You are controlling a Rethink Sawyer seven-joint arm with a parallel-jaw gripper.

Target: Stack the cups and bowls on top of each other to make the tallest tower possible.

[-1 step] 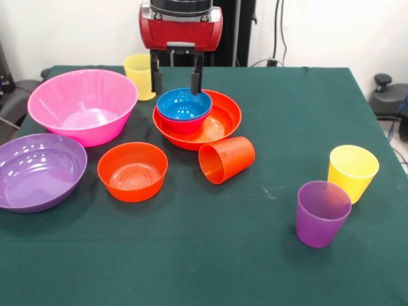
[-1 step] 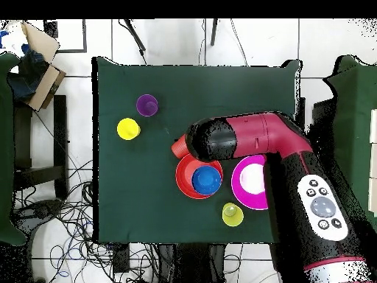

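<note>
End effector (image 1: 177, 81) hangs well above the table, on the front camera's side of the blue bowl (image 1: 184, 105), fingers apart, gripping nothing. Blue bowl sits nested in a pinkish-red one, both inside the wide orange bowl (image 1: 220, 121), so a small stack has begun. No tower on the big pink bowl (image 1: 83, 105) yet. Orange cup (image 1: 226, 159) lies tipped on the bench (image 1: 255, 255); yellow cup (image 1: 352, 171) and purple cup (image 1: 322, 212) stand apart.

The red and black arm (image 2: 294, 169) reaches down from above, its gripper (image 1: 176, 81) pointing straight down with both dark fingers (image 1: 156, 79) spread apart, holding nothing.
</note>
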